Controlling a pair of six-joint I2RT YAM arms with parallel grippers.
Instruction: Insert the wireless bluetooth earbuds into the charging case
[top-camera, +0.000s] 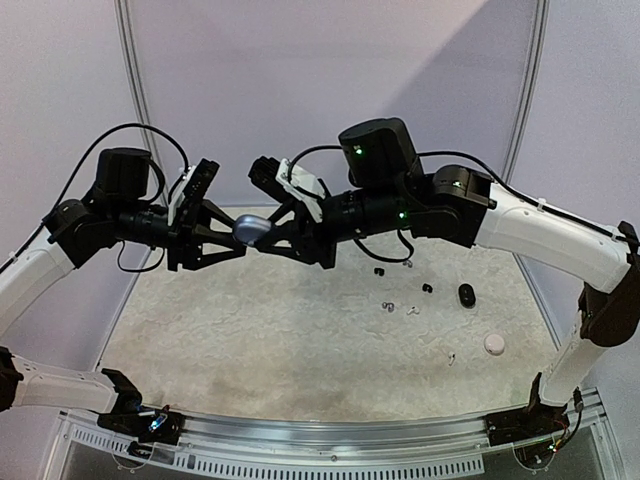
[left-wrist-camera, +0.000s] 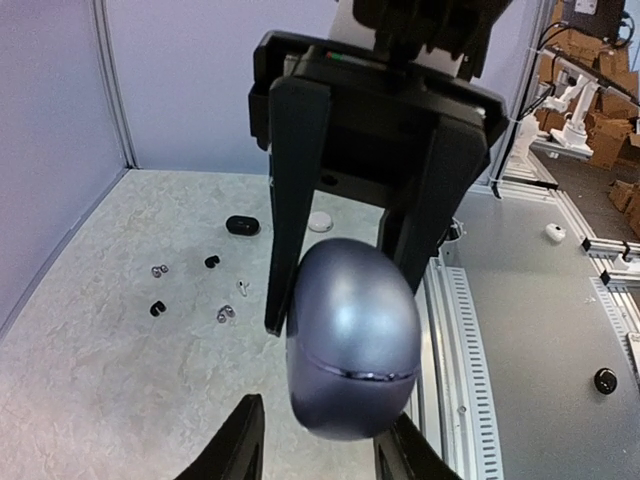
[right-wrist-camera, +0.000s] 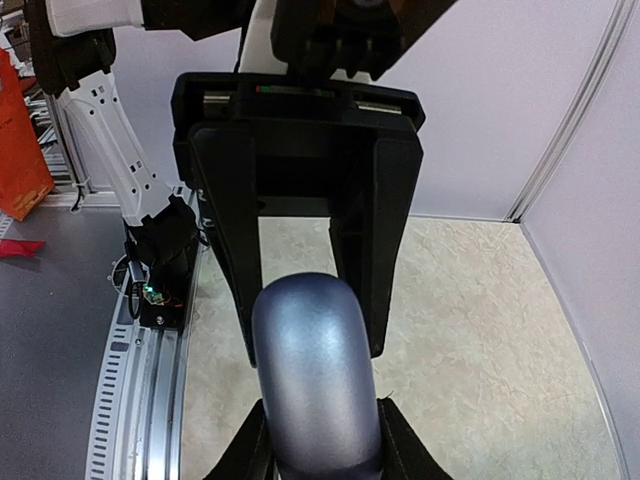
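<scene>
A silvery-blue charging case (top-camera: 250, 228), its lid closed, hangs in the air between both grippers above the table's far left. My right gripper (right-wrist-camera: 315, 455) is shut on the case (right-wrist-camera: 315, 380), both fingers pressing its sides. My left gripper (left-wrist-camera: 320, 455) faces it and straddles the other end of the case (left-wrist-camera: 350, 340); one finger touches, while a gap shows at the other. Loose earbuds lie on the table to the right: black (top-camera: 378, 270), black (top-camera: 427, 288), silvery grey (top-camera: 387, 306) and white (top-camera: 412, 310). They also show in the left wrist view, such as a silvery grey earbud (left-wrist-camera: 226, 314).
A black case (top-camera: 466, 295) and a white case (top-camera: 494, 344) lie on the mat to the right of the earbuds. The mottled mat (top-camera: 280, 340) ends at a metal rail (top-camera: 330, 440) along the near edge. Pale walls close the back and sides.
</scene>
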